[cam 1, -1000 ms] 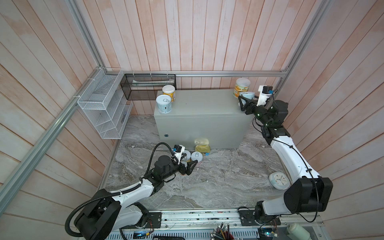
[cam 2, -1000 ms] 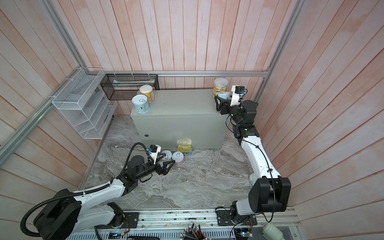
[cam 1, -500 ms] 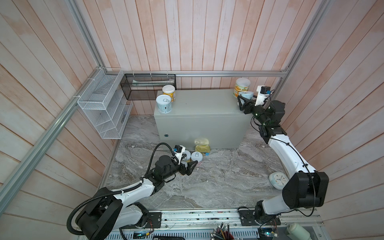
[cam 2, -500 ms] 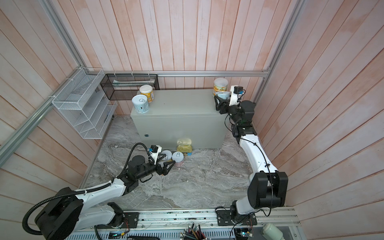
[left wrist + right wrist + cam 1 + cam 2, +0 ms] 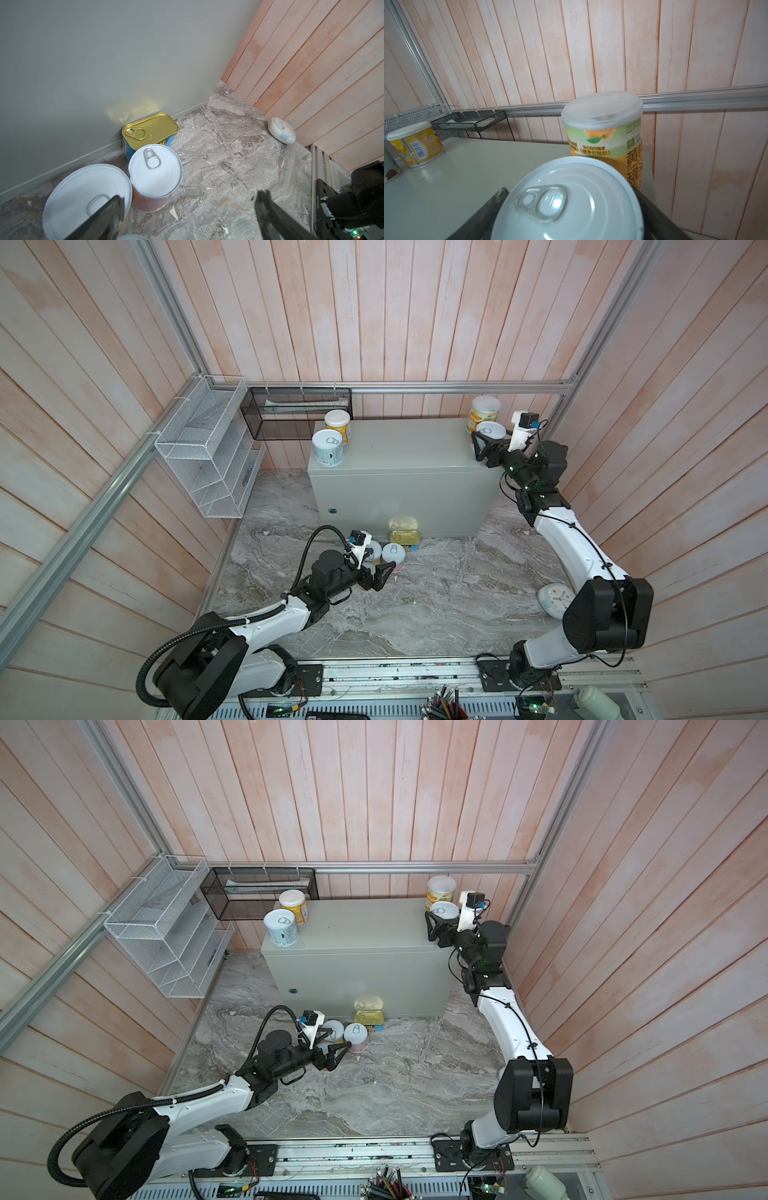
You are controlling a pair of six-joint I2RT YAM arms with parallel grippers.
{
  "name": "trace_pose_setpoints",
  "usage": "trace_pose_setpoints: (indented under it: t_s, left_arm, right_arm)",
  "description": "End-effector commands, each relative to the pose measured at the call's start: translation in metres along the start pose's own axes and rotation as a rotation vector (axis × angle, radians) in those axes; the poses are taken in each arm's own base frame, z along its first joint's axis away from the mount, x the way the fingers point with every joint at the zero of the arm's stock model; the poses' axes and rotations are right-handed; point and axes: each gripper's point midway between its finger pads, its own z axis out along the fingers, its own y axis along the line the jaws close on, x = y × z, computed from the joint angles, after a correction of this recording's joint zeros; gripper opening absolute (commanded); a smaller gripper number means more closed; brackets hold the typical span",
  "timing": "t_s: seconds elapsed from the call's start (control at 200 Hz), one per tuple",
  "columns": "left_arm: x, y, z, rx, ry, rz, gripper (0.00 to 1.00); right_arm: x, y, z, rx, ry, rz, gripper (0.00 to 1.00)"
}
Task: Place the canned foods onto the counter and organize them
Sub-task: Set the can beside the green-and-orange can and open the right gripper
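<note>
Wood-panelled booth, marble floor (image 5: 436,605). On the grey desk (image 5: 399,448), a silver-topped can (image 5: 571,207) is at the right rear corner, label hidden, between the jaws of the right claw (image 5: 485,444); grip or gap not resolvable. Behind it is an orange-and-green can (image 5: 604,145), Chinese text half covered. The left claw (image 5: 190,197) gapes empty over the floor beside a pink can (image 5: 154,166) and gold tin (image 5: 149,128); third can (image 5: 79,187) cropped.

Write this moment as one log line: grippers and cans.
left gripper: open, empty, near pink can on marble | right gripper: around silver-top can on counter, grip unclear | gold tin: on marble
</note>
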Motion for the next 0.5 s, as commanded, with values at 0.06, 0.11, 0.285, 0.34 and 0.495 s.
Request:
trace_pose_setpoints:
  t_s: [0.06, 0.11, 0.285, 0.34, 0.495]
  left_arm:
    - [-0.007, -0.001, 0.003, 0.005, -0.004, 0.031, 1.0]
    - [-0.008, -0.001, 0.002, 0.002, -0.002, 0.034, 1.0]
    - [-0.011, -0.002, -0.001, -0.003, -0.016, 0.038, 1.0]
    - [-0.01, -0.001, -0.001, -0.005, -0.015, 0.036, 1.0]
    - [-0.011, -0.004, -0.001, 0.008, -0.019, 0.043, 1.0]
  right_arm:
    - [-0.001, 0.004, -0.015, 0.01, 0.004, 0.004, 0.91]
    - [-0.001, 0.004, -0.019, 0.017, 0.003, 0.005, 0.91]
    - [-0.002, 0.006, -0.035, 0.05, 0.004, 0.008, 0.92]
    - [-0.002, 0.006, -0.041, 0.067, 0.002, -0.001, 0.92]
    - [-0.004, 0.008, -0.058, 0.101, 0.011, -0.041, 0.96]
